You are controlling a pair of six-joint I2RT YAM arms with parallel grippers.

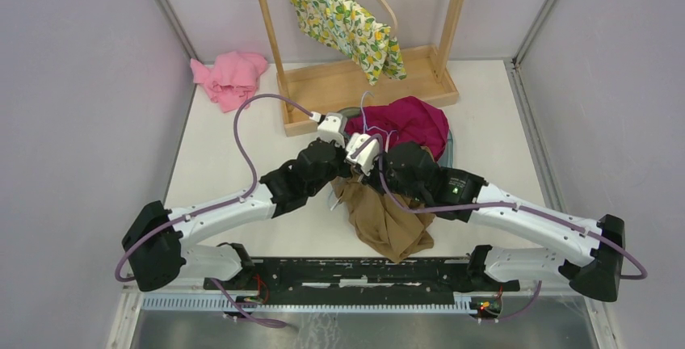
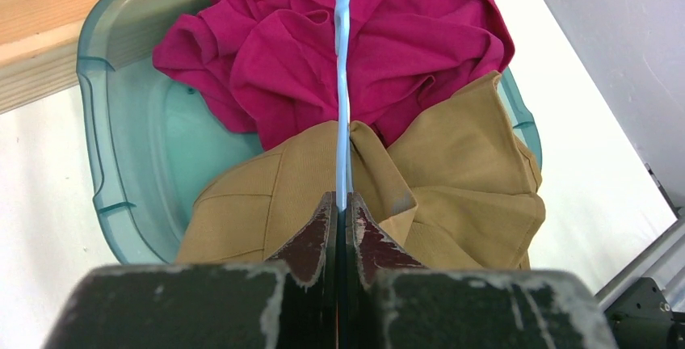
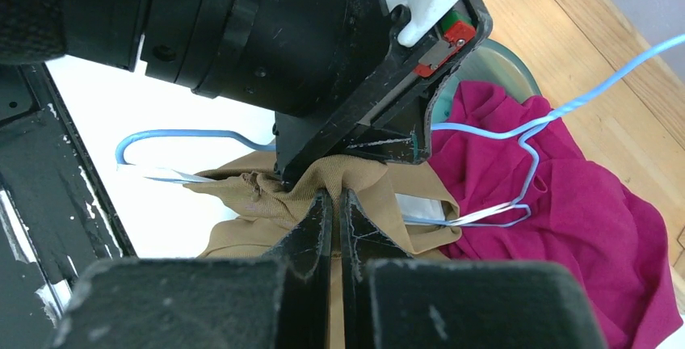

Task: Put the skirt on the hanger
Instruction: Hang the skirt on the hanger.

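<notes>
The skirt (image 1: pixel 392 221) is tan cloth, bunched and hanging down toward the table's near edge. It is gathered around the lower bar of a thin blue wire hanger (image 2: pixel 342 82). In the right wrist view the hanger (image 3: pixel 186 132) sticks out of the skirt (image 3: pixel 363 183) on both sides. My left gripper (image 2: pixel 342 200) is shut on the hanger's wire, just above the skirt (image 2: pixel 452 171). Directly opposite it, my right gripper (image 3: pixel 333 197) is shut on a fold of the skirt. Both grippers meet above the middle of the table (image 1: pixel 355 170).
A magenta garment (image 1: pixel 404 120) lies in a teal basin (image 2: pixel 121 123) just behind the grippers. A wooden rack (image 1: pixel 363 82) stands at the back with a yellow floral garment (image 1: pixel 347 22) hung on it. A pink cloth (image 1: pixel 230 76) lies at the back left.
</notes>
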